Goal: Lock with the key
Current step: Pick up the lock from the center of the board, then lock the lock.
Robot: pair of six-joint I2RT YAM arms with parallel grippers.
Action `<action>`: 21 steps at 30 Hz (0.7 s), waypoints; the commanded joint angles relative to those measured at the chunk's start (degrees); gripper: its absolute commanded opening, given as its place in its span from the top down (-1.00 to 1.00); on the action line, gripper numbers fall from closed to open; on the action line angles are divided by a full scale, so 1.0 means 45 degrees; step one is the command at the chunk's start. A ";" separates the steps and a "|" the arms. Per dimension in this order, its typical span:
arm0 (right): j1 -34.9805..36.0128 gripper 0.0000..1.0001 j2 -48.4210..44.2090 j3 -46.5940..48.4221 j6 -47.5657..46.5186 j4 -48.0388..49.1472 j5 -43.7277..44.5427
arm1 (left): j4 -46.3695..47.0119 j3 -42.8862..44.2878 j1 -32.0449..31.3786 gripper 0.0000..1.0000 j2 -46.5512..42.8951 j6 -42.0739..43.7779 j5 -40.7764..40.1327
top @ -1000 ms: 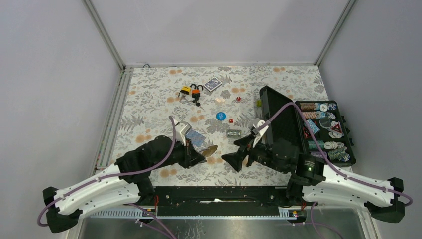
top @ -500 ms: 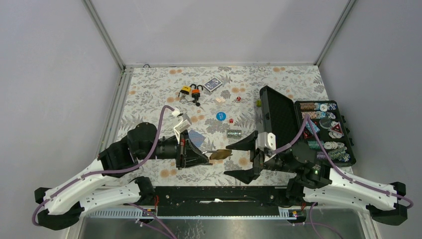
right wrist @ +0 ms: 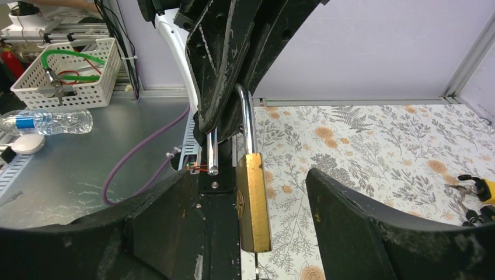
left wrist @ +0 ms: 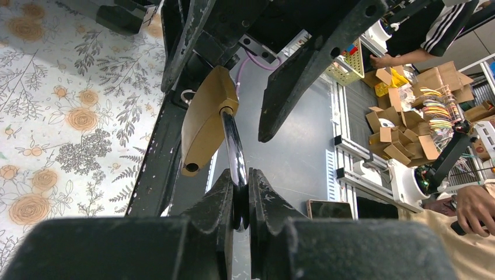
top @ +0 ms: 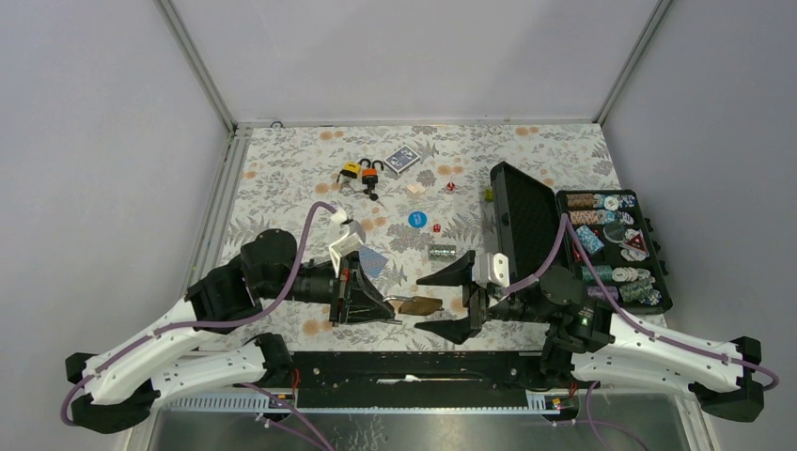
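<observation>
A brass padlock (top: 422, 305) hangs in the air near the table's front edge. My left gripper (top: 393, 306) is shut on its steel shackle (left wrist: 232, 146), with the brass body (left wrist: 203, 122) pointing away from it. My right gripper (top: 444, 301) is wide open, one finger on each side of the padlock (right wrist: 254, 198), and touches neither side. A thin metal sliver (right wrist: 255, 265) shows under the padlock; I cannot tell whether it is a key. Orange (top: 369, 174) and yellow (top: 350, 170) padlocks with keys (top: 373, 193) lie at the back.
An open black case (top: 526, 225) with poker chips (top: 616, 244) stands at the right. A card deck (top: 401, 160), a blue chip (top: 416, 219), a red die (top: 436, 225), a small box (top: 442, 252) and blue cards (top: 373, 261) lie on the floral table.
My left gripper has raised and turned the padlock toward the right arm. My right gripper has closed a little and moved left until its fingers straddle the padlock.
</observation>
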 commanded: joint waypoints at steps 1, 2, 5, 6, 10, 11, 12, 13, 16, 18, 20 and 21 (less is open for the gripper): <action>0.0046 -0.55 -0.0229 -0.0532 0.0439 0.1557 -0.0174 | 0.2897 0.0793 -0.0039 1.00 -0.0515 0.0009 0.0652; 0.0046 -0.52 -0.0267 -0.0686 0.0673 0.1805 -0.0184 | 0.3019 0.0761 -0.0040 1.00 -0.0515 -0.0017 0.0673; 0.0048 -0.48 -0.0294 -0.1065 0.1281 0.2530 -0.0239 | 0.3300 0.0688 -0.0033 1.00 -0.0444 -0.0069 0.0707; 0.0046 -0.46 -0.0297 -0.1143 0.1409 0.2677 -0.0250 | 0.3397 0.0694 -0.0044 1.00 -0.0433 -0.0093 0.0727; 0.0044 -0.35 -0.0223 -0.1311 0.1742 0.3018 -0.0196 | 0.3602 0.0704 -0.0041 1.00 -0.0385 -0.0100 0.0776; 0.0055 -0.33 -0.0222 -0.1321 0.1818 0.3048 -0.0130 | 0.3598 0.0711 -0.0040 1.00 -0.0364 -0.0099 0.0772; 0.0047 -0.31 -0.0232 -0.1319 0.1852 0.3064 -0.0144 | 0.3592 0.0704 -0.0033 1.00 -0.0364 -0.0089 0.0764; 0.0046 -0.30 -0.0268 -0.1361 0.1895 0.3149 -0.0226 | 0.3606 0.0679 -0.0044 1.00 -0.0359 -0.0098 0.0739; 0.0045 -0.26 -0.0440 -0.1523 0.2163 0.3597 -0.0291 | 0.3632 0.0556 -0.0037 1.00 -0.0412 -0.0147 0.0659; 0.0041 -0.21 -0.0503 -0.1621 0.2308 0.3841 -0.0291 | 0.3734 0.0451 -0.0030 1.00 -0.0499 -0.0200 0.0587; 0.0046 -0.10 -0.0463 -0.1653 0.2438 0.3940 -0.0276 | 0.3863 0.0380 -0.0042 1.00 -0.0579 -0.0249 0.0523; 0.0046 -0.06 -0.0426 -0.1678 0.2486 0.3961 -0.0272 | 0.3914 0.0367 -0.0045 1.00 -0.0618 -0.0264 0.0479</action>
